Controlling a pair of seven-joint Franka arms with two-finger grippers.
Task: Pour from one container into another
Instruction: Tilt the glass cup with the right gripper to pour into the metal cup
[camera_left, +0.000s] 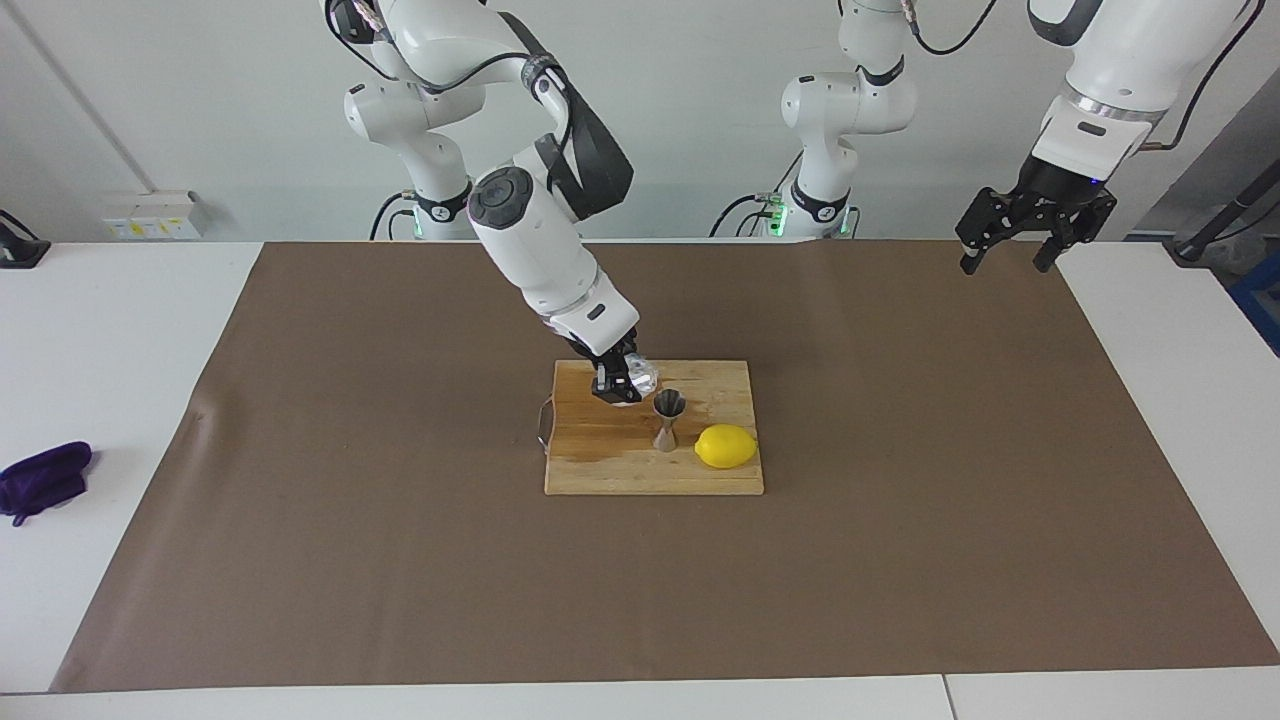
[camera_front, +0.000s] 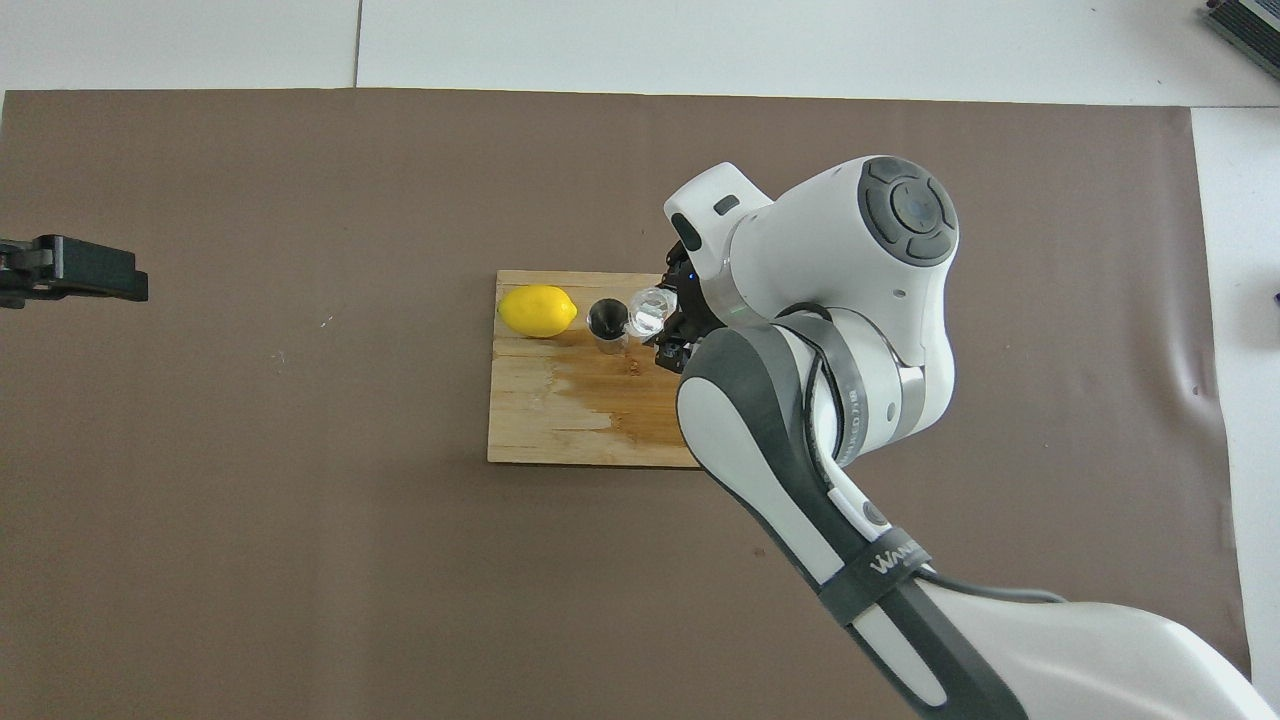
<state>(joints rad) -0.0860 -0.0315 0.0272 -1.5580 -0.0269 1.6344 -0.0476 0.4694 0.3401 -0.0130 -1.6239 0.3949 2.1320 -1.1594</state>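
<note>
My right gripper (camera_left: 622, 385) is shut on the small clear faceted glass cup (camera_left: 641, 377). It holds the cup tilted well above the wooden cutting board (camera_left: 600, 470), close beside the steel jigger's rim. The jigger (camera_left: 668, 420) stands upright on the board. In the overhead view the cup (camera_front: 650, 308) sits against the jigger's (camera_front: 605, 320) open top, with the right gripper (camera_front: 672, 325) largely hidden under the arm. My left gripper (camera_left: 1005, 262) waits open and empty, raised over the mat's edge at the left arm's end, and shows partly in the overhead view (camera_front: 70, 270).
A yellow lemon (camera_left: 726, 446) lies on the board beside the jigger, toward the left arm's end. A dark wet patch (camera_front: 610, 400) marks the board (camera_front: 540, 420). A brown mat (camera_left: 400, 560) covers the table. A purple cloth (camera_left: 45, 480) lies off the mat at the right arm's end.
</note>
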